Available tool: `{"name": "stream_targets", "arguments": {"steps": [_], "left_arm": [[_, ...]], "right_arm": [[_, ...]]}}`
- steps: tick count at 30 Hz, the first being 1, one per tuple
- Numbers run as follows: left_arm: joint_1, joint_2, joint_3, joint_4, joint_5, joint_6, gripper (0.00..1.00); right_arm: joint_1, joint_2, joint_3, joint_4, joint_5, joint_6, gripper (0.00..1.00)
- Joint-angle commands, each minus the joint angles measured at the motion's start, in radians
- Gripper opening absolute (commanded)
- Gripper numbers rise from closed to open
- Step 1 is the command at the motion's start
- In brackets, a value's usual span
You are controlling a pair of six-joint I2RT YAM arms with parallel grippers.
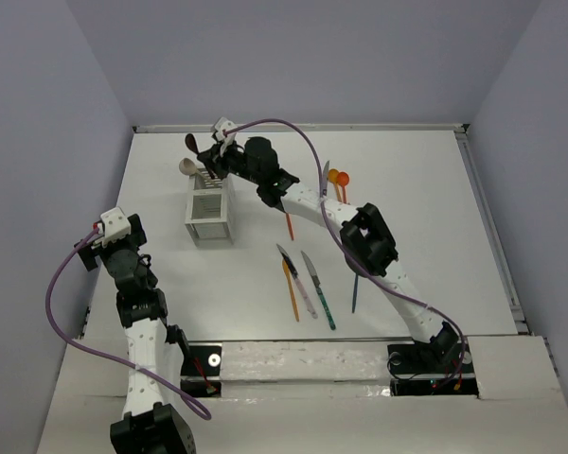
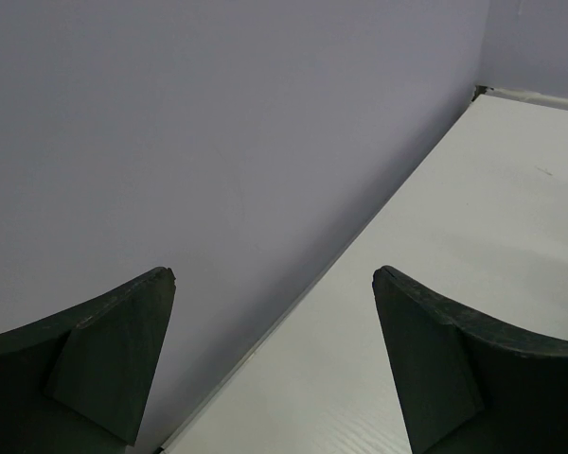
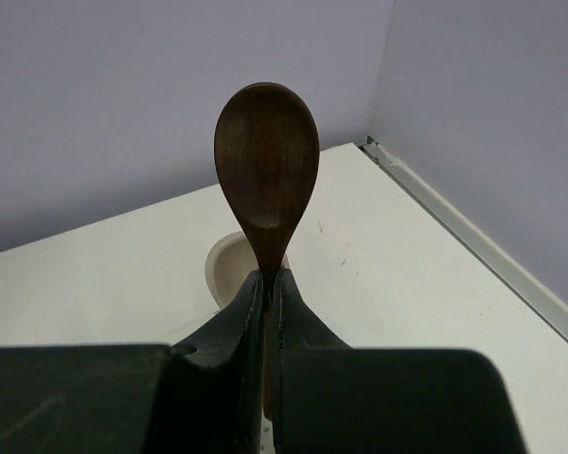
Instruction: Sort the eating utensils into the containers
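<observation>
My right gripper (image 1: 209, 159) is shut on the brown spoon (image 3: 267, 168) and holds it bowl-up over the far end of the white slatted caddy (image 1: 209, 210); the spoon also shows in the top view (image 1: 191, 144). A beige spoon (image 1: 187, 167) stands in the caddy beside it, its bowl showing behind my fingers in the right wrist view (image 3: 229, 268). Loose on the table lie an orange spoon (image 1: 335, 180), an orange knife (image 1: 291, 291), a pink-handled knife (image 1: 298, 281), a teal-handled knife (image 1: 318, 289) and a blue utensil (image 1: 355, 293). My left gripper (image 2: 275, 284) is open and empty at the table's left edge.
Grey walls enclose the white table (image 1: 407, 218) on three sides; the left wall and the table's left rim (image 2: 293, 303) fill the left wrist view. My right arm (image 1: 360, 236) stretches diagonally over the table, covering part of the utensils beneath it.
</observation>
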Motion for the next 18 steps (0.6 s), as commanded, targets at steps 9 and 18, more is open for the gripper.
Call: {"name": "stream_targets", "arguments": {"steps": [9, 18], "left_arm": [[0.005, -0.003, -0.012, 0.068, 0.003, 0.007, 0.99], [0.005, 0.004, -0.011, 0.067, 0.011, 0.007, 0.99]], "right_arm": [[0.009, -0.027, -0.048, 0.061, -0.016, -0.035, 0.2], [0.009, -0.234, -0.157, 0.005, -0.037, -0.109, 0.53]]}}
